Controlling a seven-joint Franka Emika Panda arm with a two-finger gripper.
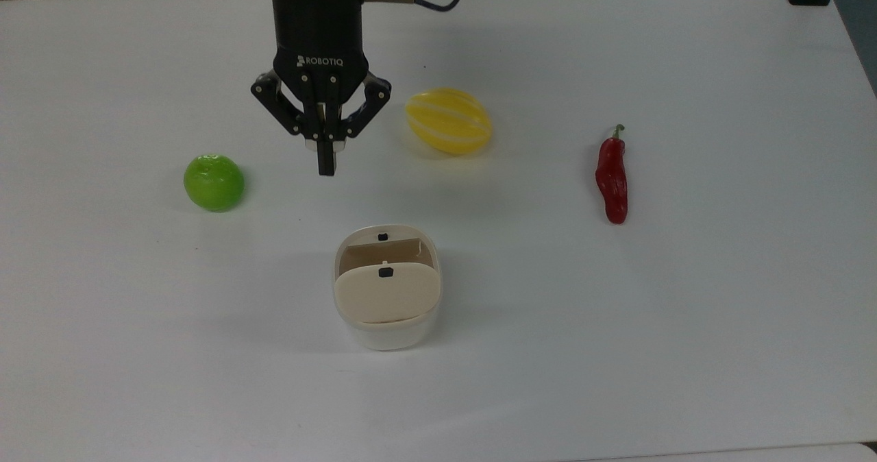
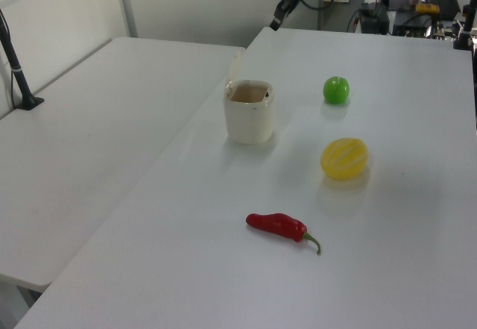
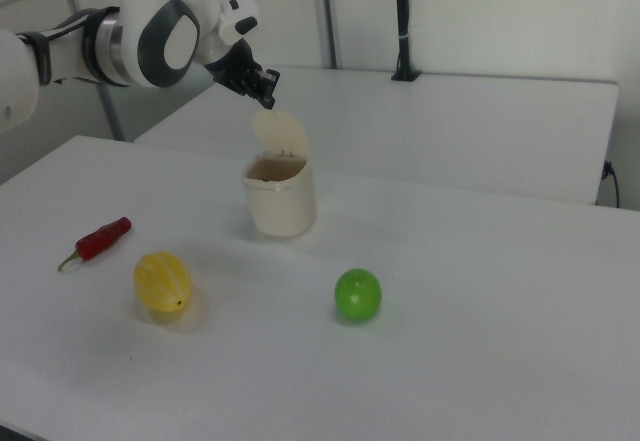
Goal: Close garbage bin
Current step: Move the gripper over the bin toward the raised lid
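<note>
Approach step: bin (image 1: 387, 290) lid (image 3: 280, 132) stands open, untouched. Gripper (image 1: 327, 164) is held above and apart, jaws pressed together, empty. Next, lid likely needs pushing down.

One bin (image 1: 387, 287), three fruits.

I see a flat white counter (image 1: 685, 345) carrying four things, well apart: a small cream-white plastic garbage bin (image 1: 387, 287) with its beige lid raised, a round green apple (image 1: 214, 182), a striped yellow melon (image 1: 448, 120) and a long red chilli pepper (image 1: 611, 179).
</note>
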